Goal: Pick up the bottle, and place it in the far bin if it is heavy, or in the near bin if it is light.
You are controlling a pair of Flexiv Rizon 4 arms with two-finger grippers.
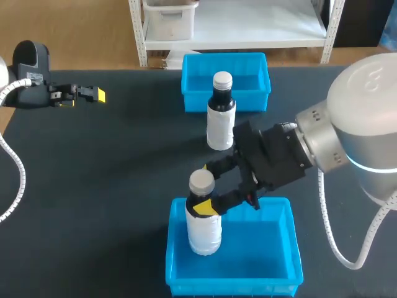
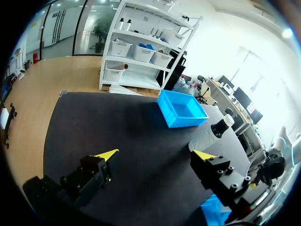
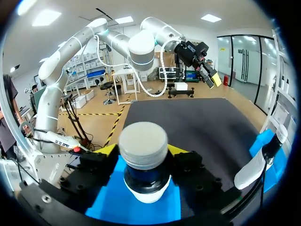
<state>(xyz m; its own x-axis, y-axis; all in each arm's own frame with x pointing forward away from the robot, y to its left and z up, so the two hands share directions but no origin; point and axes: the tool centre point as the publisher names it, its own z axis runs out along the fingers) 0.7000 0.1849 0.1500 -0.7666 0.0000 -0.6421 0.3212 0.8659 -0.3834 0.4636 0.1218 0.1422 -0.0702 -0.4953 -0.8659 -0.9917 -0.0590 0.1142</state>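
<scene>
A bottle (image 1: 203, 225) with a white label, dark neck and grey cap stands upright in the left part of the near blue bin (image 1: 273, 280). My right gripper (image 1: 203, 189) reaches in from the right, its fingers on either side of the neck and slightly apart from it, open. In the right wrist view the bottle (image 3: 143, 157) rises between the yellow tips of the gripper (image 3: 142, 150), over the bin (image 3: 110, 200). A second, similar bottle (image 1: 221, 115) stands on the mat just in front of the far blue bin (image 1: 226, 59). My left gripper (image 1: 93, 94) is open and empty at the far left.
The left wrist view shows its gripper (image 2: 155, 155) wide open above bare black mat, with the far bin (image 2: 181, 109) and the second bottle (image 2: 214, 134) beyond. That second bottle (image 3: 254, 167) stands close to my right arm's side.
</scene>
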